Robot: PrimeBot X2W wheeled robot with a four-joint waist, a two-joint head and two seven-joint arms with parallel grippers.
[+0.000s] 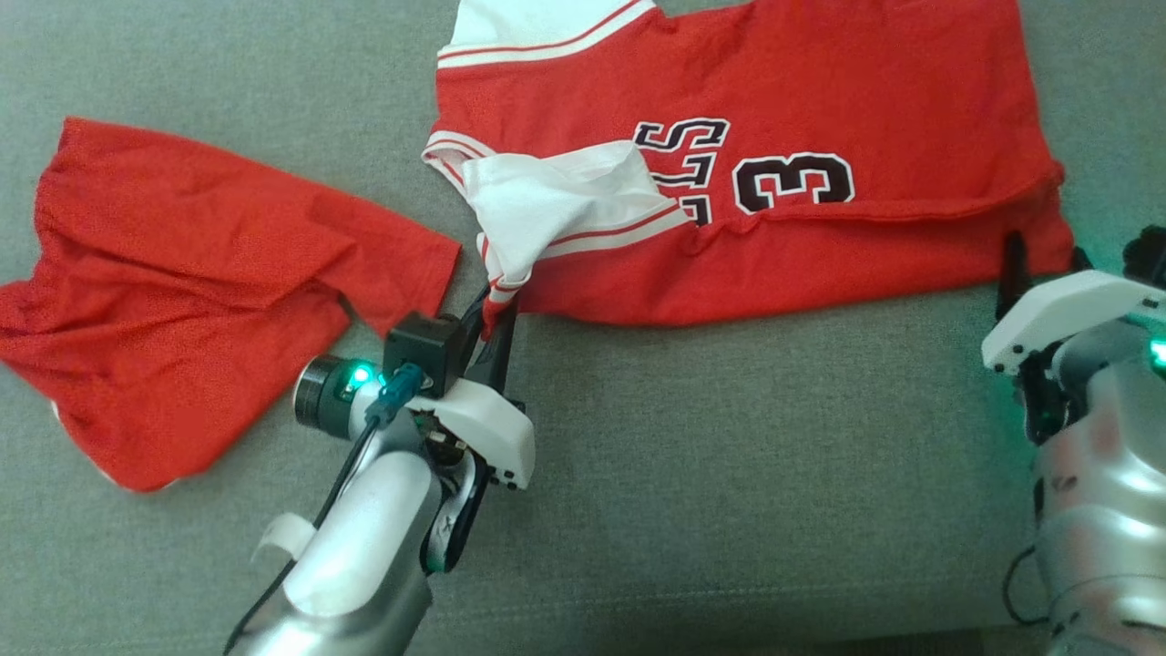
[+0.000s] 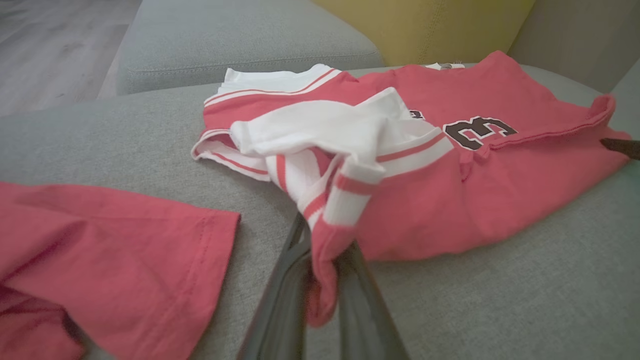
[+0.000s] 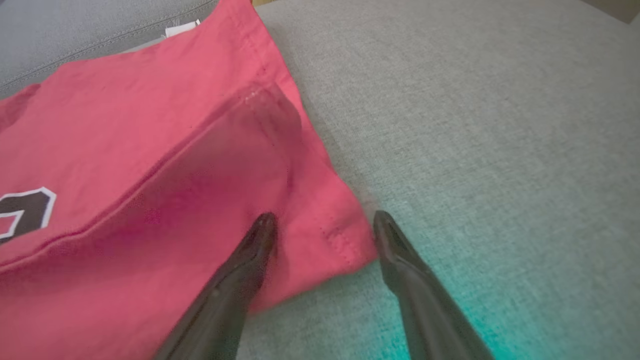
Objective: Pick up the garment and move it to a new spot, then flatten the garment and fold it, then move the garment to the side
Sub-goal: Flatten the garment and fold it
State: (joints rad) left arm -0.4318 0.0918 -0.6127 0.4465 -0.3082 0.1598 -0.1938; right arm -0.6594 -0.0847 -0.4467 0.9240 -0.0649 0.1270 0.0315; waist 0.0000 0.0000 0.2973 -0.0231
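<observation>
Grey sofa seat [image 1: 729, 456] spreads under everything, with a yellow cushion [image 2: 425, 25] at its back and wooden floor [image 2: 50, 40] beyond. Across the far side lies the red jersey [image 1: 865, 91], folded lengthwise, its dark number facing up and a white sleeve [image 1: 547, 196] flopped over the front. On the robot's left, close by but not touching it, sits a second red garment [image 1: 182, 292], rumpled. The left end effector [image 1: 496, 314] is pinched tight on the jersey's near edge below the white sleeve, a fold of red cloth caught between its fingers. The right end effector [image 3: 325, 222] stands wide at the jersey's near right corner, one finger over the cloth, the other over the bare sofa beside it.
</observation>
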